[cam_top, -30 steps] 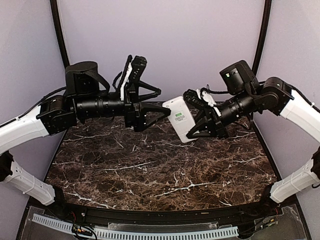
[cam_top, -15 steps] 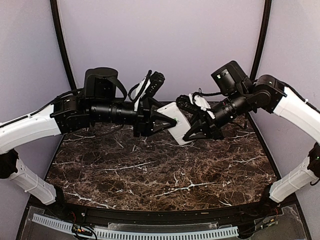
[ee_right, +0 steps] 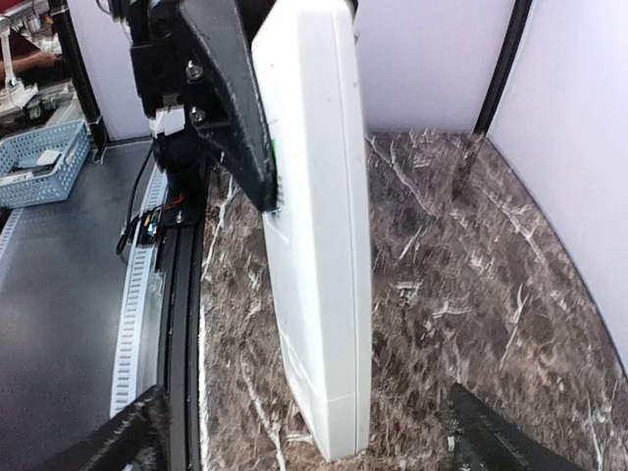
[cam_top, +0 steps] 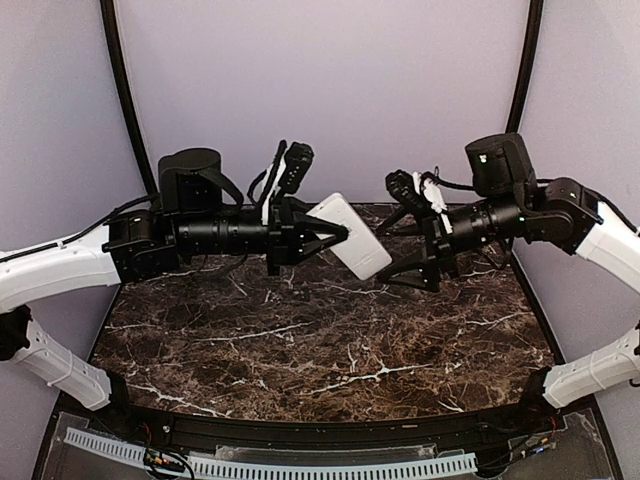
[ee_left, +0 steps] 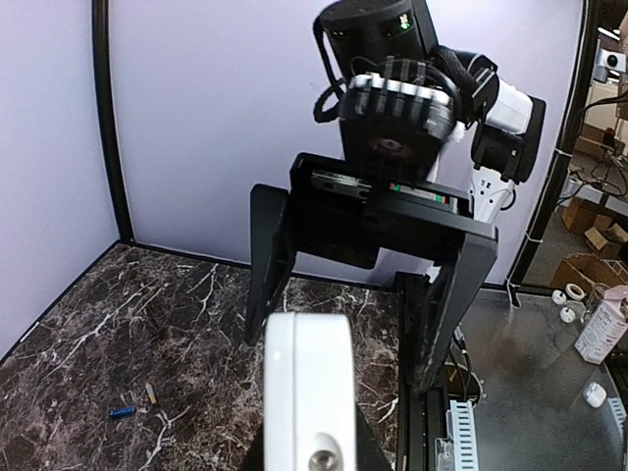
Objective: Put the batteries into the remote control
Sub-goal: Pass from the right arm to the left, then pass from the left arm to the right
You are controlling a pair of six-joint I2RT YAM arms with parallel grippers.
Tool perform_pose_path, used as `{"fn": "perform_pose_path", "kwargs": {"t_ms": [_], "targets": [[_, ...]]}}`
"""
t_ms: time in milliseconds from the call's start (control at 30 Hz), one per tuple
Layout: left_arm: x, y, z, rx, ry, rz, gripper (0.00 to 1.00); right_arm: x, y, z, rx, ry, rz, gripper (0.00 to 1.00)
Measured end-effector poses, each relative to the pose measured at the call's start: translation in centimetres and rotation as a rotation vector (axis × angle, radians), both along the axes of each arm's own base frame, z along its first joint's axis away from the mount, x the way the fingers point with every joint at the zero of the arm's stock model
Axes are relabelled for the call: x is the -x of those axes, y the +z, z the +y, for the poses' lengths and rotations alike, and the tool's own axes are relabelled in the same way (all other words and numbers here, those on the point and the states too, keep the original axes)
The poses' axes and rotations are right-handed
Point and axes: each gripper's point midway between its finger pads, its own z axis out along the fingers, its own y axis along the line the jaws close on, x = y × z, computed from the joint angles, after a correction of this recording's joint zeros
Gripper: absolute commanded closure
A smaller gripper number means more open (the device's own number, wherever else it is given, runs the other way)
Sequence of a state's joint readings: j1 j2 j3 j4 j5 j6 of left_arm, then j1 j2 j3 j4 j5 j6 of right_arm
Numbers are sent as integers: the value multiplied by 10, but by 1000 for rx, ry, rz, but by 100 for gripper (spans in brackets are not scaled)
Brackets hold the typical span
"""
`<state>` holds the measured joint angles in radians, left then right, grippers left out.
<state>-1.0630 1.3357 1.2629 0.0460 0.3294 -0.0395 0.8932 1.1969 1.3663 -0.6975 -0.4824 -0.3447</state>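
Observation:
The white remote control hangs in the air above the back of the marble table, tilted, with my left gripper shut on its left end. In the left wrist view the remote control runs edge-on away from the camera. My right gripper stands open just right of it, its fingers spread on either side of the remote's far end without touching. The right wrist view shows the remote control pinched by the left fingers. One blue battery lies on the table toward the back.
A short tan stick lies next to the blue battery. The dark marble table stretches below both arms. A blue basket sits off the table beyond its edge. Black frame posts stand at the back corners.
My left gripper closed on the remote and now holds it alone. My right gripper let go, opened wide and drew back to the right.

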Motion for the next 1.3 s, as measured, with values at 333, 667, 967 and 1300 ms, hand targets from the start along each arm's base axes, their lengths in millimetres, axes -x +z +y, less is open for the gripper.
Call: {"fn": "perform_pose_path", "kwargs": {"t_ms": [333,667,967,1300], "targets": [[-10,32,21,280,107,23,100,-19,1,2,-485,-131,251,17],[-9,53,26,426,94,64,100,-3,45,22,-723,31,370,65],[-7,56,25,455,77,76,100,3,54,26,-764,84,373,63],[-2,59,23,479,38,89,100,3,69,27,-775,109,326,100]]}}
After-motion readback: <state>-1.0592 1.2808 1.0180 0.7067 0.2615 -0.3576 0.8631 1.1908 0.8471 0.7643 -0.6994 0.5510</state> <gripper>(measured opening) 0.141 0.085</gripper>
